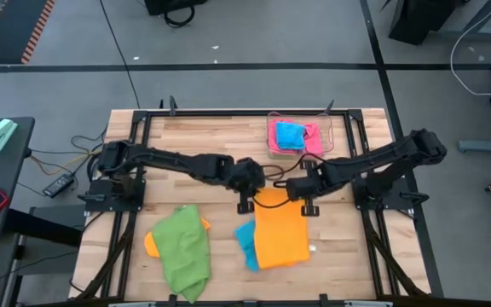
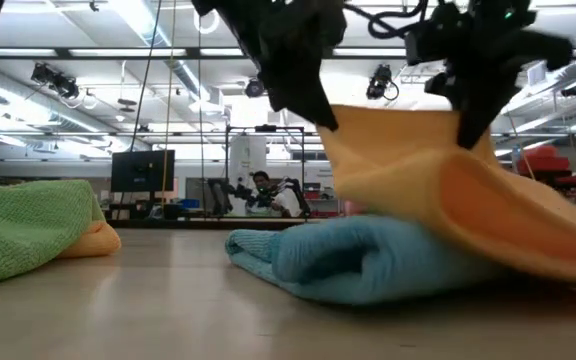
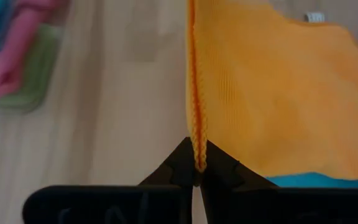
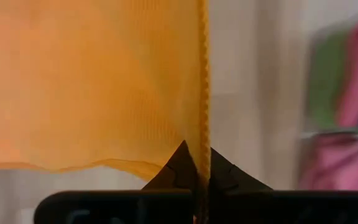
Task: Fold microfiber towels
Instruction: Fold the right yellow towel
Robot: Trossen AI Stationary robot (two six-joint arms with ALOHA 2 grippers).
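An orange microfiber towel lies mid-table, its far edge raised between my two grippers and its near part draped over a sky-blue towel. My left gripper is shut on its far left corner, my right gripper on its far right corner. At the near left a green towel lies crumpled on top of another orange one. My left gripper pinches the orange towel's far left corner at the stitched side hem between its two fingers, slanting down from the left. The hem runs straight away from the fingertips, and this corner is lifted clear of the table. My right gripper pinches the far right corner at the stitched side hem between its two fingers, coming steeply from above. The corner is lifted, and the cloth slopes down from it onto the blue towel and the table.
A clear tray at the far edge holds pink and blue towels. Bare wood shows between the green towel and the blue one, and to the right of the orange towel.
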